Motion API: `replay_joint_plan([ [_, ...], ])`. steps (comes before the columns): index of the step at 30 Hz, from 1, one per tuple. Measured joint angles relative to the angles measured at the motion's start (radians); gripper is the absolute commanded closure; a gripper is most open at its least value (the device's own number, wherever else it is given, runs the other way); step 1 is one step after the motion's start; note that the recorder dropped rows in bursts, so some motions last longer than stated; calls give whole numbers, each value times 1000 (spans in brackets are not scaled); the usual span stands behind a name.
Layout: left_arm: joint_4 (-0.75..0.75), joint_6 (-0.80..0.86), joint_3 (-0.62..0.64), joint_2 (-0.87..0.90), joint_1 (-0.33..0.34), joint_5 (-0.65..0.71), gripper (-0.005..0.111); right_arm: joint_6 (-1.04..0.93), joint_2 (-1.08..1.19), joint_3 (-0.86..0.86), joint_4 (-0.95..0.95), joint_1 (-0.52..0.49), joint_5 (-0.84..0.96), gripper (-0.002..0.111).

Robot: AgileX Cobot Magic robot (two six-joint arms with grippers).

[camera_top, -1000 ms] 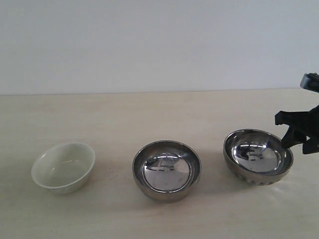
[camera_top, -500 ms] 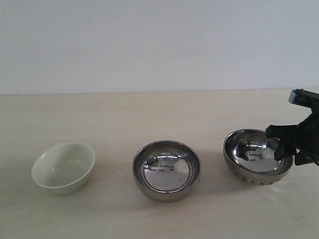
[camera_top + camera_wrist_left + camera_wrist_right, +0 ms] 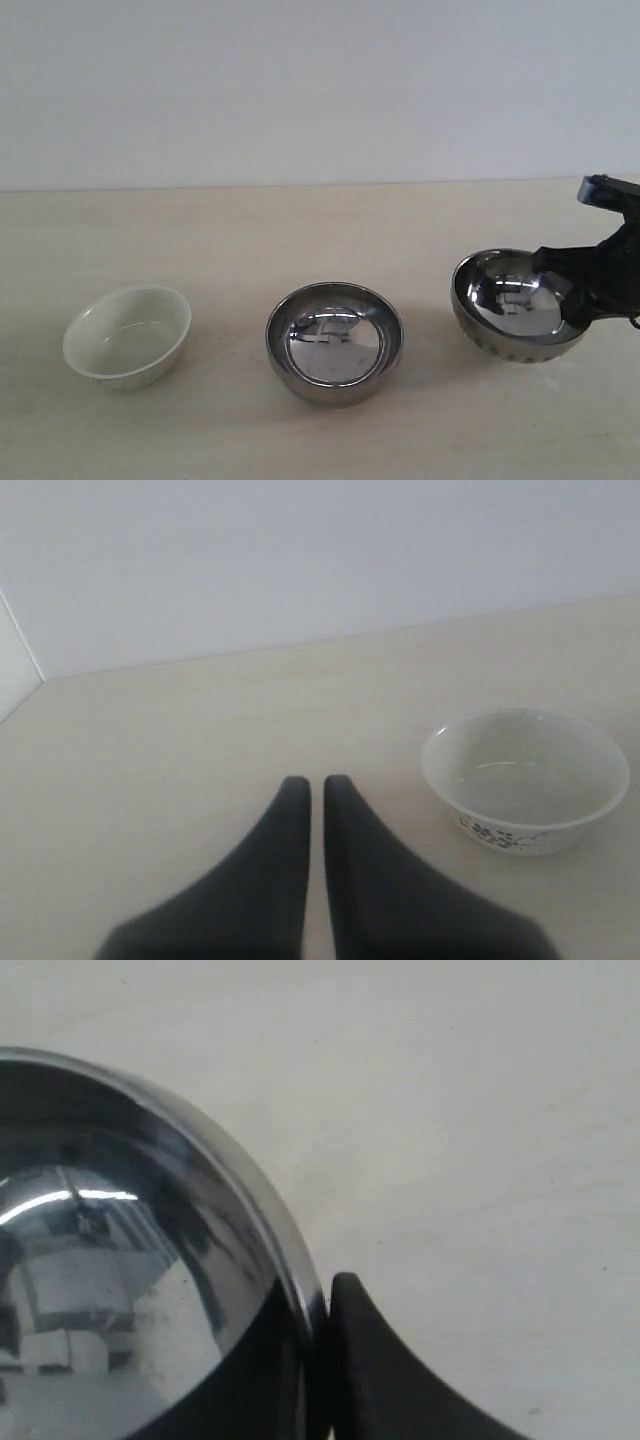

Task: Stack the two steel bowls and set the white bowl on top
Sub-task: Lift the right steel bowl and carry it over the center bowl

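The right claw (image 3: 582,300) pinches the rim of the ribbed steel bowl (image 3: 505,305). The other steel bowl (image 3: 334,342) sits off to its left. The left claw (image 3: 314,785) is closed and empty.

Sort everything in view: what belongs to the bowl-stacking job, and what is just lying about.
Job in hand: ribbed steel bowl, rim between the jaws of the right gripper; plain steel bowl, in the middle; white bowl, on the left, with the shut left gripper nearby.
Lying about: no loose items show, only the table and the wall behind.
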Motion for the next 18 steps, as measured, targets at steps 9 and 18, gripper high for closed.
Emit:
replay_joint_plan([
  [9, 0, 0, 0, 0, 0, 0, 103, 4, -176, 2, 7, 0, 88, 108],
  [18, 0, 0, 0, 0, 0, 0, 103, 28, -229, -63, 9, 140, 161, 108],
])
